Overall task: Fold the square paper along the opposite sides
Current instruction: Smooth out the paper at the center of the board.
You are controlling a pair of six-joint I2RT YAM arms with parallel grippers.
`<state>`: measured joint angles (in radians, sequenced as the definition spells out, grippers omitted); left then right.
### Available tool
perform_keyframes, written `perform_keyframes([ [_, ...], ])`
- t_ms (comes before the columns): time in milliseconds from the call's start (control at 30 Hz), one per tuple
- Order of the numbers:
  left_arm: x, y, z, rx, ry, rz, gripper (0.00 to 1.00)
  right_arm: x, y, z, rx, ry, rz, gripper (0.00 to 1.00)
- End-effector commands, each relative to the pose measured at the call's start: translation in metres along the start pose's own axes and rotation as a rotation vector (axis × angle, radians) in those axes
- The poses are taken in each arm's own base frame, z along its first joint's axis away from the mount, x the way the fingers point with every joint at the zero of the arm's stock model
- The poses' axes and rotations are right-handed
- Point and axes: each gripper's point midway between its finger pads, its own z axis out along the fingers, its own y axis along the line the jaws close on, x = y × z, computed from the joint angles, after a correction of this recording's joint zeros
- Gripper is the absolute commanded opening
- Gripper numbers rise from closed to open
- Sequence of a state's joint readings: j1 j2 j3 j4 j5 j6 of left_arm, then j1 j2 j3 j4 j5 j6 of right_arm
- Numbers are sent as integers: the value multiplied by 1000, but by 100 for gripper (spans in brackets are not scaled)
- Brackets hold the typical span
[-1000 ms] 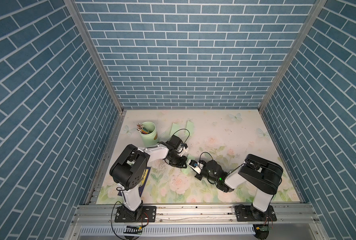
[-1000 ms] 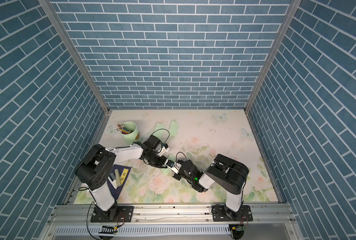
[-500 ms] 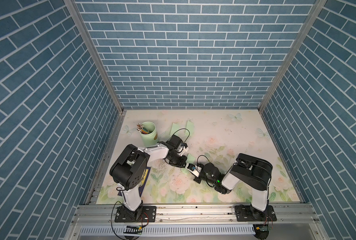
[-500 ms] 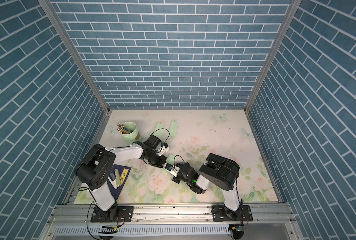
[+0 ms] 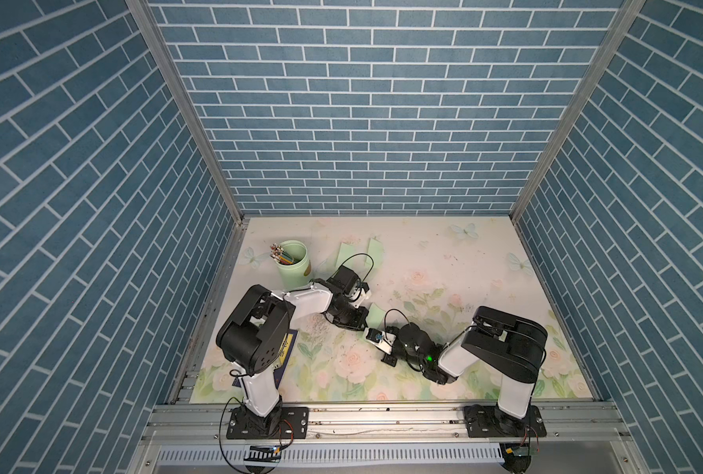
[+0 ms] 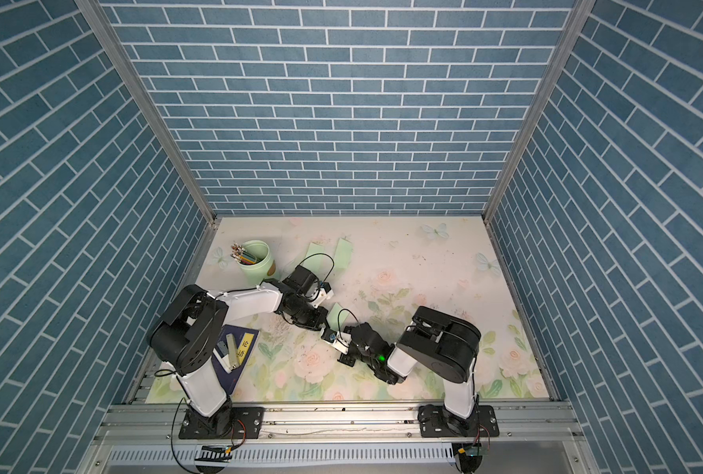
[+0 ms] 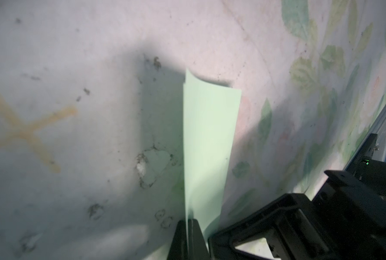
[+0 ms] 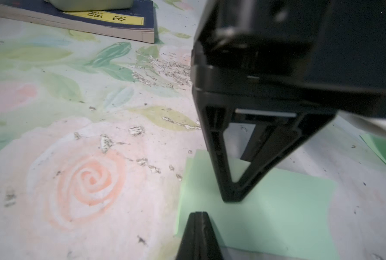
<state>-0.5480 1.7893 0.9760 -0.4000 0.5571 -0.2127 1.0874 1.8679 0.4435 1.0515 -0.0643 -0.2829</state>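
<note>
1. Three thin, flat, pale green papers: the square paper [image 5: 376, 318] lies on the flowery table [image 5: 444, 262] just beside the left gripper [image 7: 188, 221], and two folded strips [image 5: 373, 250] lie farther back, to the right of the green cup [image 5: 293, 266].
2. Two black claws. The left gripper is squeezed tight on the paper's edge; the right gripper [image 8: 198, 215] is squeezed closed with nothing in it, its tip at the paper.
3. One round cup of pencils. One dark blue book [image 6: 239, 349], near the left arm's base.

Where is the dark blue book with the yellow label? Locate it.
In a top view, the dark blue book lies on the floral mat, partly under the raised left arm.
</note>
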Motion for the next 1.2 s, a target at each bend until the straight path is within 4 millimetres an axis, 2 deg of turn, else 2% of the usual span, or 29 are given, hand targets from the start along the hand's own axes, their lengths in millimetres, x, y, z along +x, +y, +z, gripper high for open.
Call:
perform_keyframes([
  [0,2,28,-1,-109,4,-33,0,37,32,-2,-115,143,-42,0],
  [200,0,28,-2,-104,0,-38,0,42,45,-7,-136,164,-41,0],
  [300,1,27,-1,-94,4,-39,0,33,38,-12,-92,140,-26,0],
  [433,7,16,2,-45,12,-30,0,-19,-8,-31,78,-15,4,0],
  [533,15,3,7,-33,35,8,0,-30,-40,-40,158,-57,40,0],
  [633,22,-3,12,-33,56,27,0,-21,-48,-41,185,-49,13,0],
  [867,25,-2,15,-39,70,20,0,-13,-48,-10,170,-29,2,0],
  [1033,26,2,18,-54,83,15,0,14,-54,-2,196,32,39,0],
  [1167,27,5,19,-66,86,13,0,33,-62,-7,218,64,83,0],
])
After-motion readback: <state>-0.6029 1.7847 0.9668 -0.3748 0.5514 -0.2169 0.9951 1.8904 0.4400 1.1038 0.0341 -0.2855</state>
